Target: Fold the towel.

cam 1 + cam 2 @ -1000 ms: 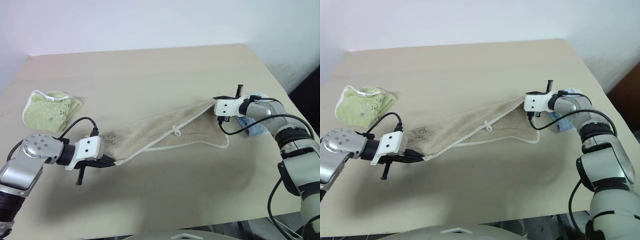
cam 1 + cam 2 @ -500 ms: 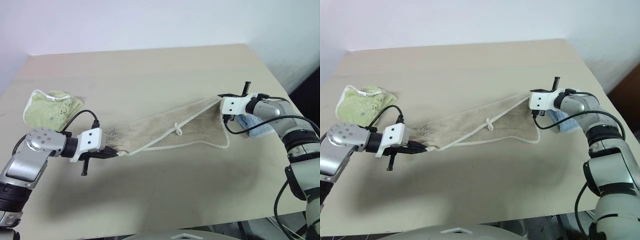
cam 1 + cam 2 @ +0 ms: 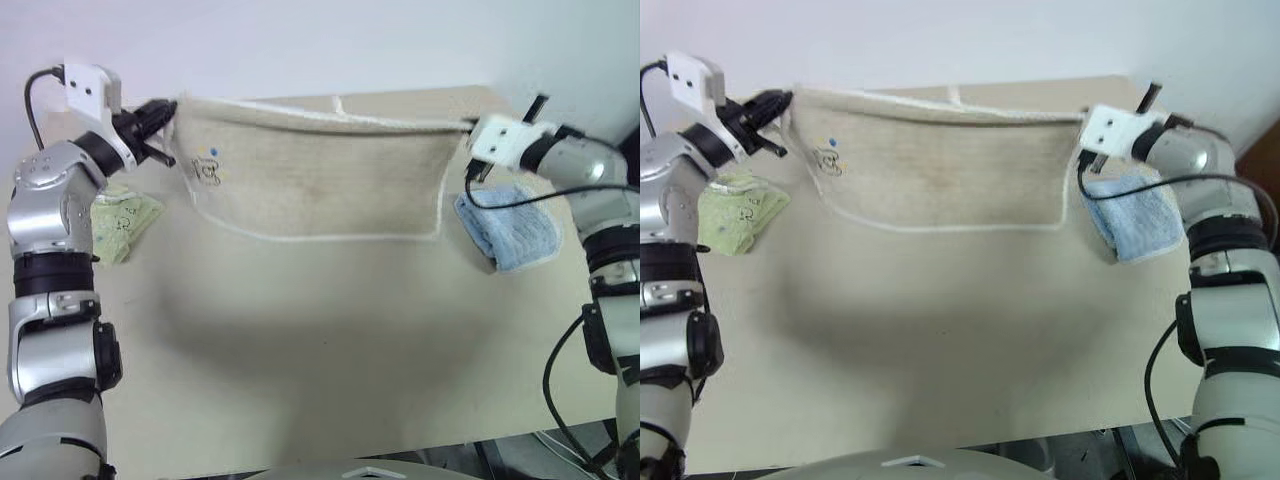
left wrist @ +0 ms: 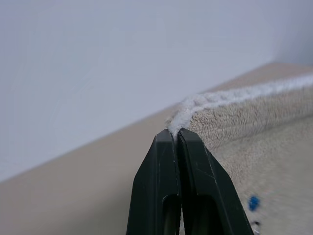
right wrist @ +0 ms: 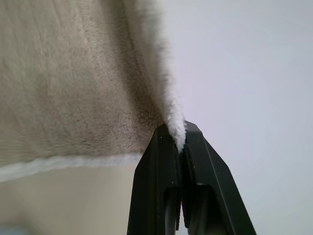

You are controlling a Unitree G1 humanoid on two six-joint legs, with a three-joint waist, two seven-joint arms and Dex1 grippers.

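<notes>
The beige towel [image 3: 320, 175] with white edging hangs spread out above the table, stretched between both arms. A small dark mark [image 3: 207, 170] shows near its upper left corner. My left gripper [image 3: 165, 115] is shut on the towel's upper left corner; in the left wrist view the black fingers [image 4: 159, 188] pinch the white edging [image 4: 183, 117]. My right gripper [image 3: 468, 128] is shut on the upper right corner, and the right wrist view shows the edging [image 5: 173, 125] caught between its fingers [image 5: 159, 181]. The towel's lower edge [image 3: 330, 237] sags in a curve.
A crumpled light green towel [image 3: 125, 222] lies on the table [image 3: 300, 350] at the left, under my left arm. A folded light blue towel [image 3: 510, 233] lies at the right, below my right gripper. A pale wall stands behind the table.
Both grippers have risen, the left one much more and forward, lifting the towel off the table. It went from a slack diagonal strip to a sheet hanging spread between them.
</notes>
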